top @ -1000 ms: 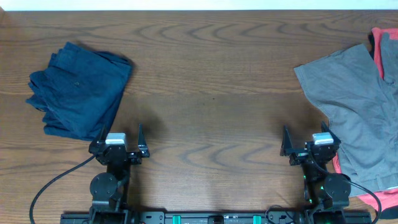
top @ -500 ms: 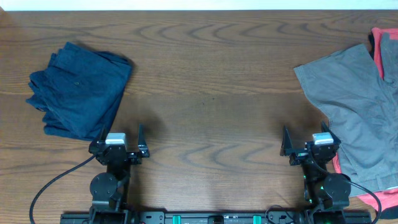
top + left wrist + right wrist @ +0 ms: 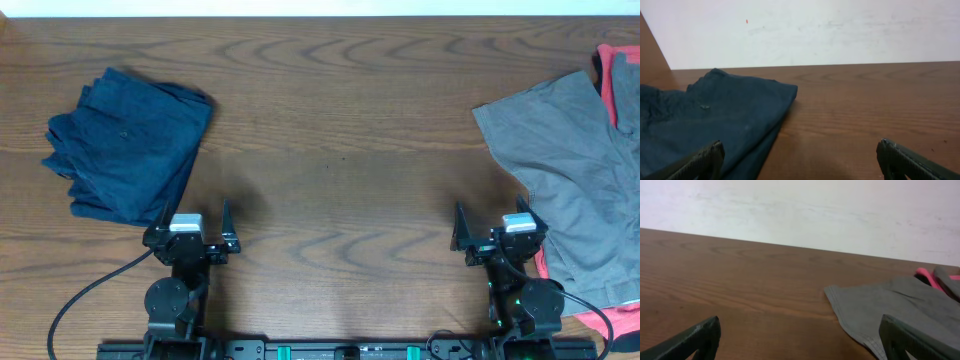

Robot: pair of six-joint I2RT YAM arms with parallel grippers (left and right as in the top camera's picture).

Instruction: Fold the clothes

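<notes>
A folded dark navy garment (image 3: pixel 128 145) with a small button lies at the table's left; it also shows in the left wrist view (image 3: pixel 710 125). A grey garment (image 3: pixel 575 170) lies spread at the right, over a red one (image 3: pixel 618 85); both show in the right wrist view, grey (image 3: pixel 890 307) and red (image 3: pixel 926 275). My left gripper (image 3: pixel 190 222) is open and empty near the front edge, just below the navy garment's corner. My right gripper (image 3: pixel 497 222) is open and empty, beside the grey garment's left edge.
The brown wooden table (image 3: pixel 340 140) runs to a white wall at the back. Black cables (image 3: pixel 75 300) trail from the arm bases at the front edge.
</notes>
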